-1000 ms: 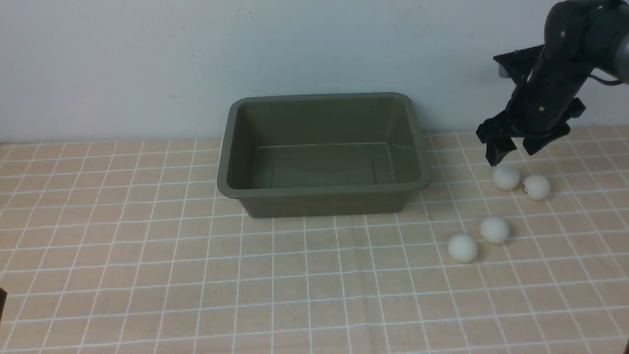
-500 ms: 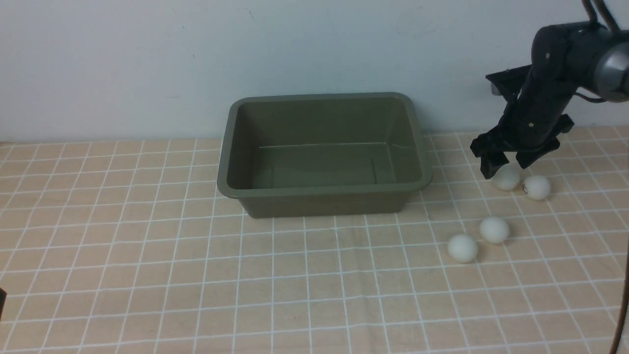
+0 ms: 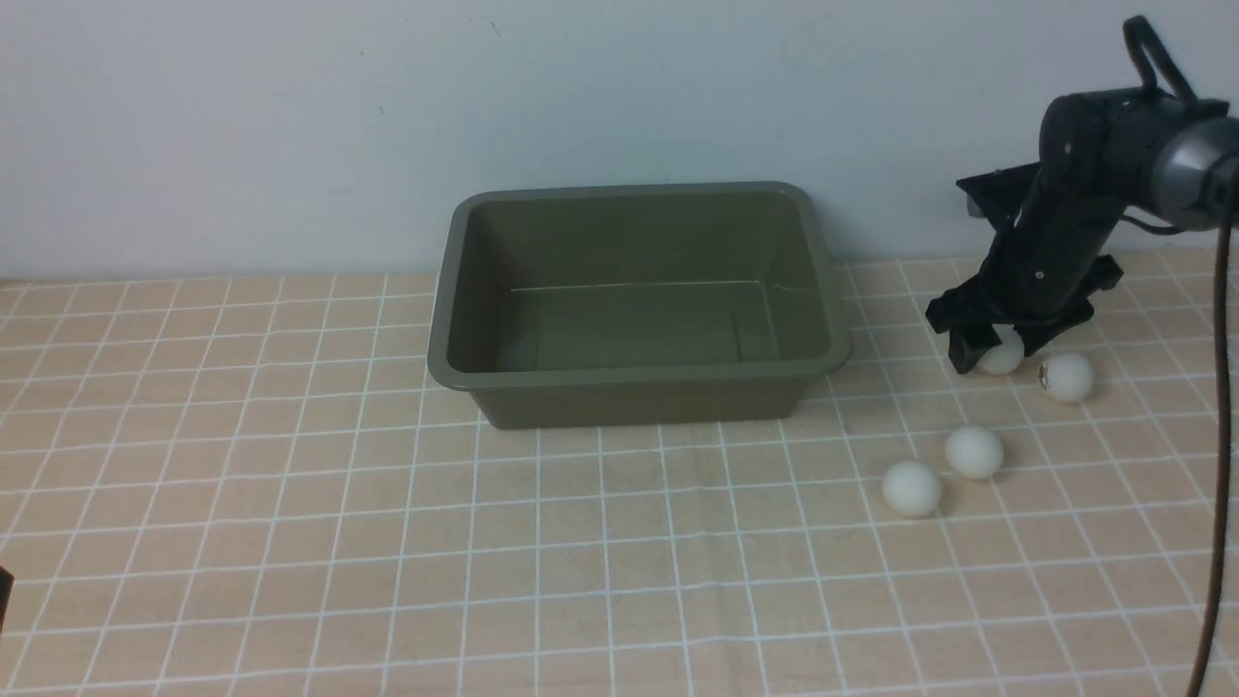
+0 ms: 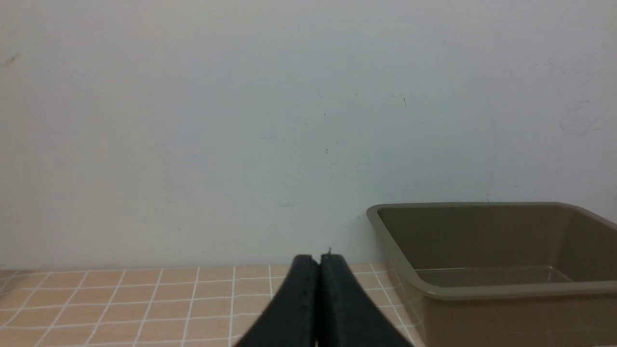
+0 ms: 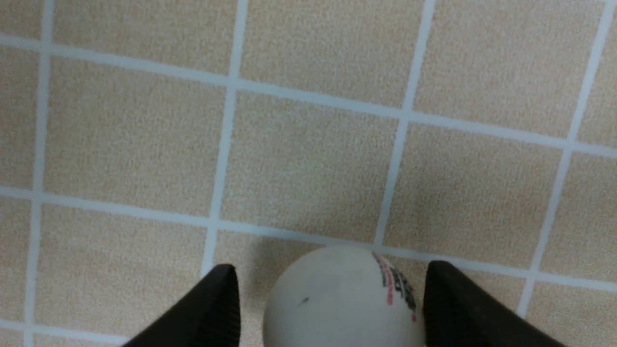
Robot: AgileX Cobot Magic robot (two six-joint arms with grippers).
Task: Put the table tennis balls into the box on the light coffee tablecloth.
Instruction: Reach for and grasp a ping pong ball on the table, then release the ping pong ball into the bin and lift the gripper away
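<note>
**Right pincer wide around one ball, all four balls on the cloth**

Closest to us, the tablecloth lies flat, tan with thin white lines in small squares. We see the left pincer only from its own wrist camera. Its two black fingers are pressed together with nothing between them, high over the cloth and pointing toward the wall, with one end of the box in its sight.

Farther out on our right, the nearest ball and a second ball sit just beside each other on the cloth, apart from the box's front right corner. Beyond them, the ball with the dark mark rests free on the cloth.

Just to its left, the fourth ball sits on the cloth between the fingers of the right pincer, whose arm slants down from the right. In the right wrist view the pincer stands wide, astride the ball. A strip of cloth shows between one finger and the ball. The other finger is right at the ball's edge, and we cannot tell whether it touches. Red and dark print shows on this ball.

The olive-green box stands left of all four balls, toward the back of the cloth. Its far rim is near the pale wall.
</note>
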